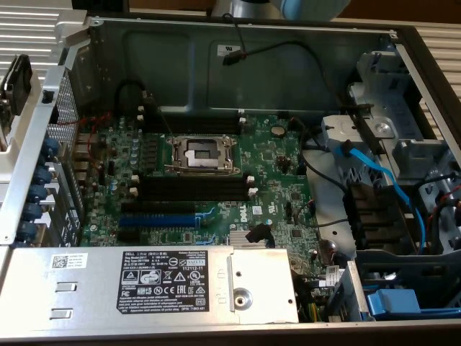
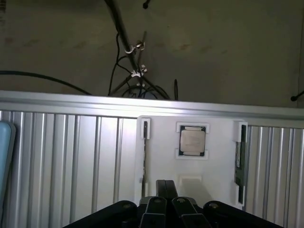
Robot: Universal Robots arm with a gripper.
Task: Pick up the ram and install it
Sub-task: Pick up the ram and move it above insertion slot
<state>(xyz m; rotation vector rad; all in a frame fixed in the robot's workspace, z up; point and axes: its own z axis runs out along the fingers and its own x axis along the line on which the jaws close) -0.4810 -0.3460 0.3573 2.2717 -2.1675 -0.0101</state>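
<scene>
We find the ram (image 2: 240, 164) in the wrist view: a thin, flat, dark green board standing on its edge in a narrow groove of a white plastic holder (image 2: 218, 156). Its long axis runs straight away from the gripper, parallel to the ribs of the grooved aluminium table (image 2: 71, 161) on which the holder lies, with one end pointing toward the table's far rail. Just beside it, in a square pocket of the same holder, lies a processor chip (image 2: 192, 141) with a dull, flat metal lid. The gripper (image 2: 166, 190) hangs above the near edge of the holder, its black, blunt fingers pressed together, and we see nothing between them; it is well apart from the ram and touches nothing. In the exterior view we look into an open computer case (image 1: 288, 50) of bare grey sheet steel. Its green motherboard (image 1: 288, 180) carries a square, shiny metal CPU socket (image 1: 200, 153), long black plastic memory slots (image 1: 191, 189) with white end clips on either side of the socket, and a blue expansion slot (image 1: 157, 220) near the labelled, silver power supply (image 1: 144, 285). Smooth, light blue cables (image 1: 374, 173) curve across the drive bay at the exterior view's right.
</scene>
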